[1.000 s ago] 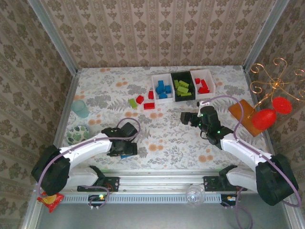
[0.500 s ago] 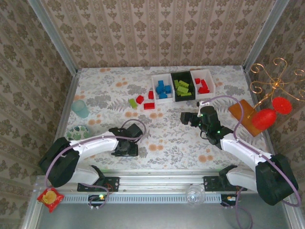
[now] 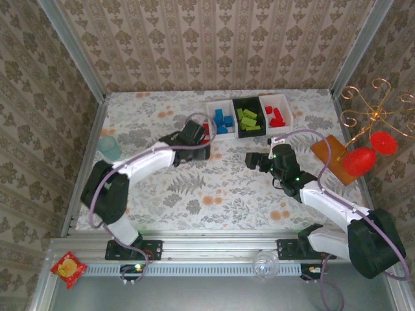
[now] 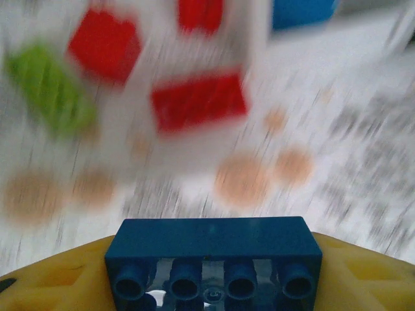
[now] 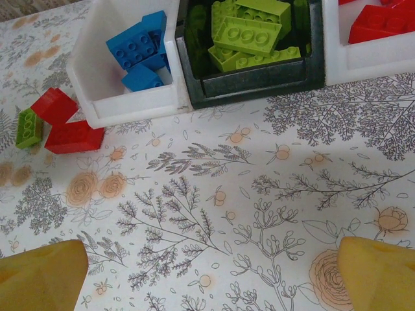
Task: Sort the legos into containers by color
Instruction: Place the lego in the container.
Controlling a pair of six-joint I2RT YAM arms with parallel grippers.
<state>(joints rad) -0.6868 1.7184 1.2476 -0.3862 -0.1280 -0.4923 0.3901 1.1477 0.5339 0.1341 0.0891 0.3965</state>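
**Left arm swings out from the near edge to the trays, blue brick in its fingers**

Since a second ago the left arm (image 3: pixel 146 159) has left the near side of the counter (image 3: pixel 227 188) and now stretches to the far side. Its tip sits just beside the left white tray (image 3: pixel 220 134). The left fingers (image 4: pixel 52 278) are clenched on a blue brick (image 4: pixel 214 256), held lengthwise between the yellow pads with its studs facing the wrist camera.

The view below it is blurred. Three red bricks (image 5: pixel 73 137) and one lime brick (image 5: pixel 28 127) lie loose on the counter just beside the left tray's outer corner.

The right arm has not shifted. The right fingers (image 5: pixel 39 275) are spread wide with nothing between them, hanging over bare counter short of the trays.

Blue bricks (image 5: pixel 139 48) lie in the left white tray, lime bricks (image 5: pixel 249 35) in the black middle tray (image 5: pixel 259 81), and red bricks (image 5: pixel 379 23) in the right white tray (image 5: pixel 363 65).
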